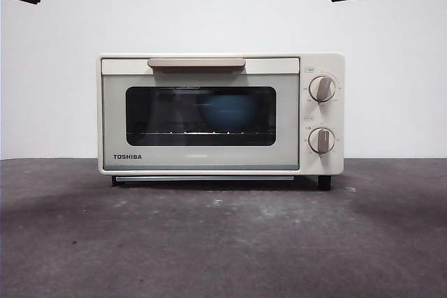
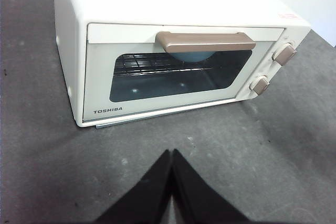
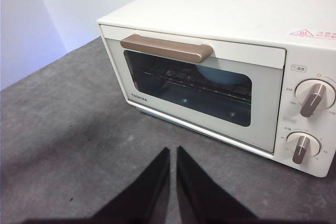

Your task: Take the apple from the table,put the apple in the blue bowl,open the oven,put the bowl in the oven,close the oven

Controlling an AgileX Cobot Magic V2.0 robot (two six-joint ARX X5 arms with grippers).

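With the oven [image 1: 221, 113] door shut on the surface [image 1: 223, 242], you see the blue bowl [image 1: 227, 112] inside; rigid, smooth-walled, rim-graspable. Left hand [image 2: 171, 156] and right hand [image 3: 173, 153]: pinched together, empty.

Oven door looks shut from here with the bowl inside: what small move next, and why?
Probably none beyond holding both arms back. The oven door sits flush, the blue bowl shows through the glass on the rack, and the left end effector and right end effector hover off it, holding nothing.
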